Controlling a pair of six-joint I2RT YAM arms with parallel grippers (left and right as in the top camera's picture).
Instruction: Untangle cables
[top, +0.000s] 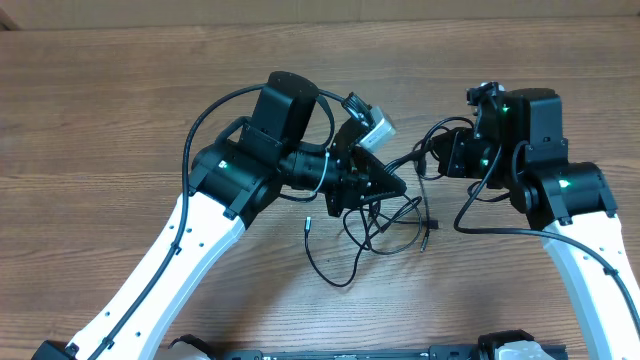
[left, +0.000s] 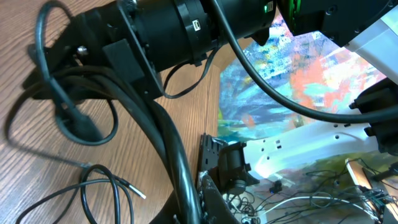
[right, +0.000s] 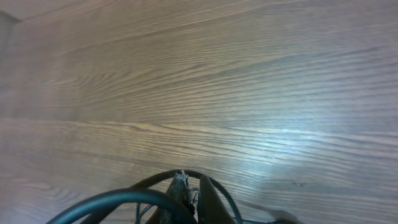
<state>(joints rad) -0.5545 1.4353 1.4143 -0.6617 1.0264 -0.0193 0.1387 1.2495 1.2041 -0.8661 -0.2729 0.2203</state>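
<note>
Over wood table (top: 100, 100), left hand (top: 388, 186) faces right hand (top: 432, 160) (both closed) above cables (top: 372, 228).

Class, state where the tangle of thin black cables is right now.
Overhead view: the thin black cables hang over the middle of the wooden table, just by the left gripper, left of the right gripper.

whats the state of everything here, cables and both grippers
cables: tangled in a loose bunch of loops, plug ends sticking out
left gripper: shut, over the bunch; unclear whether it holds a cord
right gripper: shut, a cord looping at its tip; grip unclear
</note>
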